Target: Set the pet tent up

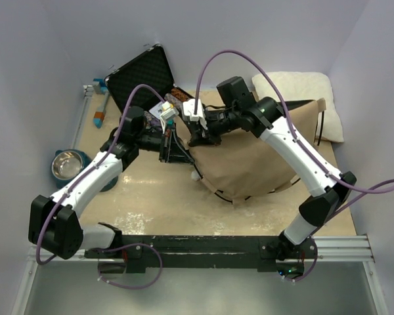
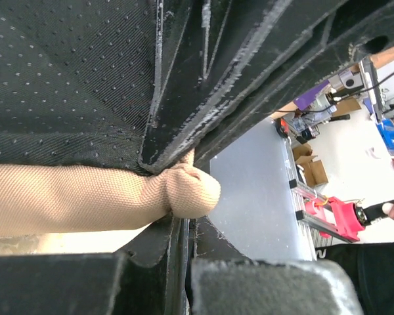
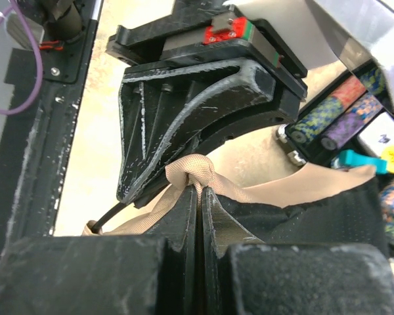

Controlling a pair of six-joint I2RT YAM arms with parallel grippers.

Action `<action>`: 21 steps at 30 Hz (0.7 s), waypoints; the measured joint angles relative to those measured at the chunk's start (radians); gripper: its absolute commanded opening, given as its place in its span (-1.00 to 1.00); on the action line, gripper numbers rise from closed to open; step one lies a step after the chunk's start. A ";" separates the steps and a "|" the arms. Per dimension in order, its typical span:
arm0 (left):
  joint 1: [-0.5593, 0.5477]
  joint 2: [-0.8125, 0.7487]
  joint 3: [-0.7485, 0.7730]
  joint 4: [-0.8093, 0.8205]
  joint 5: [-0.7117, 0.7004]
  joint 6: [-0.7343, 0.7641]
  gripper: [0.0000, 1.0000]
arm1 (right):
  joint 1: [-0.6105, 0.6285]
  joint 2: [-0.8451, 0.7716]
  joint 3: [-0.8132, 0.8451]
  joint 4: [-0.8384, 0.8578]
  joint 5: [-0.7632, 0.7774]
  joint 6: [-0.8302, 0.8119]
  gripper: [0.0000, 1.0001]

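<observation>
The pet tent [image 1: 249, 157] lies collapsed at the middle right of the table, tan canvas up. Its white pompom [image 1: 196, 176] sits at its left edge. Both grippers meet at the tent's left corner, by the black floor panel [image 1: 177, 155]. My right gripper [image 1: 198, 136] is shut on a fold of tan fabric [image 3: 194, 172] right at its tips [image 3: 200, 197]. My left gripper [image 1: 173, 146] is shut, with the rounded end of a tan sleeve [image 2: 184, 190] pinched at its tips [image 2: 186, 226], under the black mesh panel [image 2: 65, 79]. A thin dark pole [image 3: 108, 220] runs out beside the left finger.
The open black hard case [image 1: 141, 75] with coloured chips [image 3: 341, 111] stands just behind the grippers. The white pillow [image 1: 302, 98] lies at the back right. A metal bowl [image 1: 67, 164] and a blue tool [image 1: 100, 105] are at the left edge. Walls close in on three sides.
</observation>
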 measured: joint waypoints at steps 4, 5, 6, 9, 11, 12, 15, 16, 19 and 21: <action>0.001 -0.005 0.000 0.004 0.012 -0.001 -1.00 | 0.021 -0.023 -0.019 0.016 0.031 -0.036 -1.00; 0.002 -0.004 0.000 0.003 0.013 -0.001 -1.00 | 0.025 -0.026 -0.023 0.018 0.038 -0.043 -1.00; 0.003 -0.004 0.000 0.000 0.014 -0.001 -1.00 | 0.029 -0.028 -0.029 0.024 0.045 -0.053 -1.00; 0.006 -0.004 -0.001 -0.003 0.014 0.000 -1.00 | 0.043 -0.034 -0.038 0.033 0.075 -0.078 -1.00; 0.007 -0.004 -0.001 -0.009 0.014 0.003 -1.00 | 0.053 -0.040 -0.046 0.038 0.093 -0.093 -1.00; 0.007 -0.004 -0.001 -0.014 0.013 0.009 -1.00 | 0.056 -0.046 -0.052 0.040 0.102 -0.101 -1.00; 0.007 -0.006 -0.001 -0.034 0.013 0.026 -1.00 | 0.069 -0.061 -0.068 0.045 0.125 -0.124 -1.00; 0.006 -0.008 -0.001 -0.043 0.011 0.034 -1.00 | 0.073 -0.068 -0.076 0.048 0.135 -0.135 -1.00; 0.006 -0.011 -0.002 -0.060 0.010 0.045 -1.00 | 0.081 -0.080 -0.092 0.055 0.144 -0.155 -1.00; 0.007 -0.013 -0.006 -0.056 0.010 0.043 -1.00 | 0.088 -0.089 -0.105 0.063 0.152 -0.165 -1.00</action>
